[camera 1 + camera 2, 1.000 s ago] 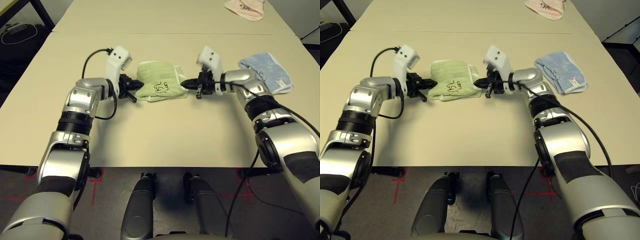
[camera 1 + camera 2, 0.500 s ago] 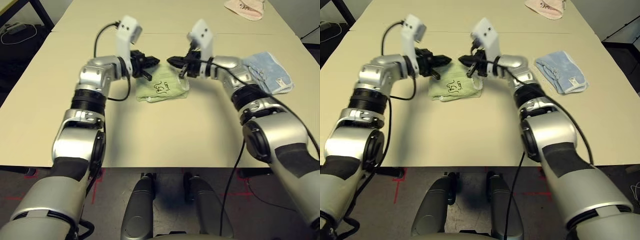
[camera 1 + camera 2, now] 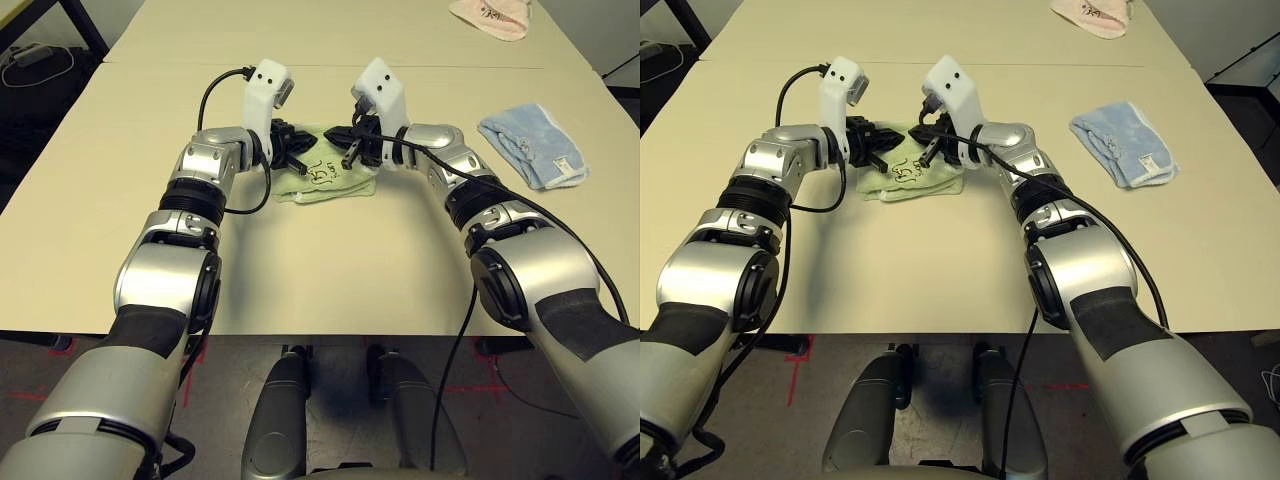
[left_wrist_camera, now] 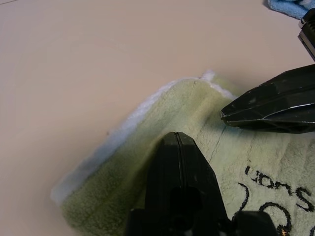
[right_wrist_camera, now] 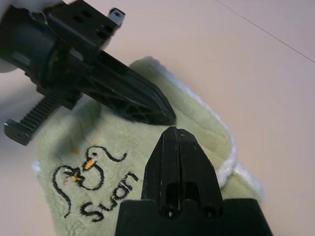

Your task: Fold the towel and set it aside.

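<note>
The towel (image 3: 328,178), light green with a dark swan mark facing up, lies folded on the table in front of me. Both grippers hover just over its far half, tips nearly meeting. My left gripper (image 3: 303,152) is shut, its tip over the towel's white-edged fold (image 4: 123,132). My right gripper (image 3: 333,134) is shut too, pointing at the left one from the other side. The left wrist view shows the right fingers (image 4: 268,105) close ahead. Neither gripper has cloth between its fingers.
A light blue towel (image 3: 533,147) lies folded to the right of the green one. A pink towel (image 3: 490,15) sits at the table's far right edge. A seam (image 3: 150,65) crosses the table beyond the grippers.
Both grippers left the towel's left and right sides, rose over its far edge, then came down and inward until their tips nearly meet above it. The towel stays put.
</note>
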